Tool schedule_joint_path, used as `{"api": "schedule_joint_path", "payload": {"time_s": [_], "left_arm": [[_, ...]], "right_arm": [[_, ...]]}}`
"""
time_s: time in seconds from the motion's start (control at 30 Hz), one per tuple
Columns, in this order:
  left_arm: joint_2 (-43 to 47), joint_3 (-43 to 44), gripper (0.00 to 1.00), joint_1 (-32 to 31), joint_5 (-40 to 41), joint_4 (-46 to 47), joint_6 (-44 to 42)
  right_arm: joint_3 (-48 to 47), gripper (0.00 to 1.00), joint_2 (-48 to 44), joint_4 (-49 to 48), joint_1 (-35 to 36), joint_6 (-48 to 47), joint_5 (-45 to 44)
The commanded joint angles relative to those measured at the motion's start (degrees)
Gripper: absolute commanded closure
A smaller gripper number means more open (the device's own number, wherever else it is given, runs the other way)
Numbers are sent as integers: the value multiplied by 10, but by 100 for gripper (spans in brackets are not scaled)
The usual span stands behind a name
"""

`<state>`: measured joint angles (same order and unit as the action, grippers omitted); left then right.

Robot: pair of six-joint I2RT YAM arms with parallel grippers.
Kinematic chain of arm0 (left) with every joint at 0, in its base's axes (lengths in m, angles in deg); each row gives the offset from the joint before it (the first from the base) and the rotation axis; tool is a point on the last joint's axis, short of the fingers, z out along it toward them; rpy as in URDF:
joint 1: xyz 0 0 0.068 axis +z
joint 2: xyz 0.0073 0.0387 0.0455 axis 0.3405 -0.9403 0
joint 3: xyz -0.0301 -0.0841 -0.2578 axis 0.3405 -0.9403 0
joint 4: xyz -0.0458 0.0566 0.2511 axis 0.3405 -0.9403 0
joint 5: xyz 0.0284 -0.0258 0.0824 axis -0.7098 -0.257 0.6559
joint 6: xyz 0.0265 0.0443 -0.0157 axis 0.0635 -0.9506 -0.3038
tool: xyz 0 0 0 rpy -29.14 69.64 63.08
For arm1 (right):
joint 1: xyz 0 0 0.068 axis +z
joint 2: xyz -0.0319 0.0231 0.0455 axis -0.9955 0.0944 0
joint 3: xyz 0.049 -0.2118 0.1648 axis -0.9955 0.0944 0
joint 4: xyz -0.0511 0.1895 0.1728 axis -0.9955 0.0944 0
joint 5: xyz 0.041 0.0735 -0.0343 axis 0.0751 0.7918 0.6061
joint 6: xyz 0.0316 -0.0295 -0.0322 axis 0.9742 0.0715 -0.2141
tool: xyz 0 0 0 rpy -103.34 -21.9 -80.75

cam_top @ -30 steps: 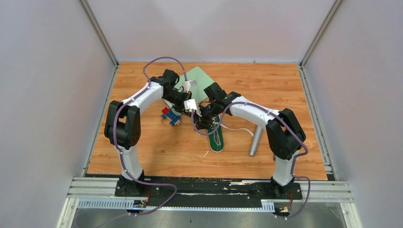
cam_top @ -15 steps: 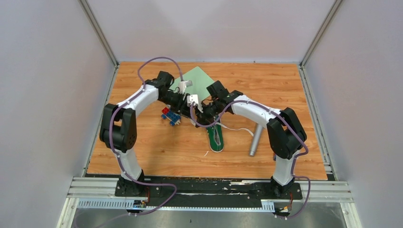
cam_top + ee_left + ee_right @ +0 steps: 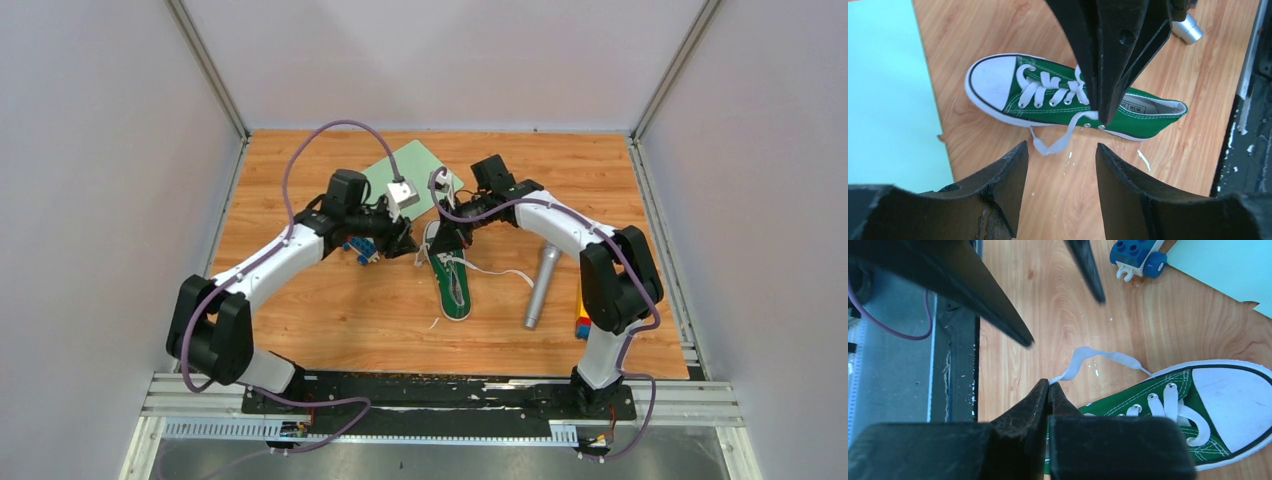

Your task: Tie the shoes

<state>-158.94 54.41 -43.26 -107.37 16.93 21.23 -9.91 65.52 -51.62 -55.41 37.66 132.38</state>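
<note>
Where both arms bend inward over its far half, the wooden surface point(image 3: 330, 320) carries everything in view. The left arm point(image 3: 270, 265) and right arm point(image 3: 560, 225) bring their wrists close together there. A pale green mat point(image 3: 405, 165) lies flat at the far side, one corner toward the arms. Just in front of it the green sneaker point(image 3: 455, 290) rests on its white sole, toe cap toward the mat and heel toward the near edge (its opening faces up). A grey microphone point(image 3: 540, 285) lies to its right, roughly parallel and apart from it. The left claw point(image 3: 1060, 147) is released, fingers spread with nothing between them, hovering beside the sneaker. The right claw point(image 3: 1048, 387) is clenched, its tips pinched on a white lace point(image 3: 1098, 355) at the sneaker's side that faces the left claw, by the upper eyelets. A blue block toy point(image 3: 1138, 257) with a wheel sits near the mat's edge, left of the sneaker. From the pinched tips the lace bends out over the wood, and its thin end comes back to the sole's edge.
</note>
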Motion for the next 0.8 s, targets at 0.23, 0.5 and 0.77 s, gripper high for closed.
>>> {"api": "schedule_joint_path", "payload": {"time_s": [0.23, 0.5, 0.77], "left_arm": [[-88, 51, 48, -51, 10, 27, -142], [-111, 40, 96, -51, -70, 85, -31], [-150, 14, 100, -51, -107, 231, 131]], "right_arm": [[-10, 96, -17, -41, -16, 78, 48], [-4, 92, -22, -53, -23, 95, 31], [2, 65, -61, -34, -74, 63, 15]]}}
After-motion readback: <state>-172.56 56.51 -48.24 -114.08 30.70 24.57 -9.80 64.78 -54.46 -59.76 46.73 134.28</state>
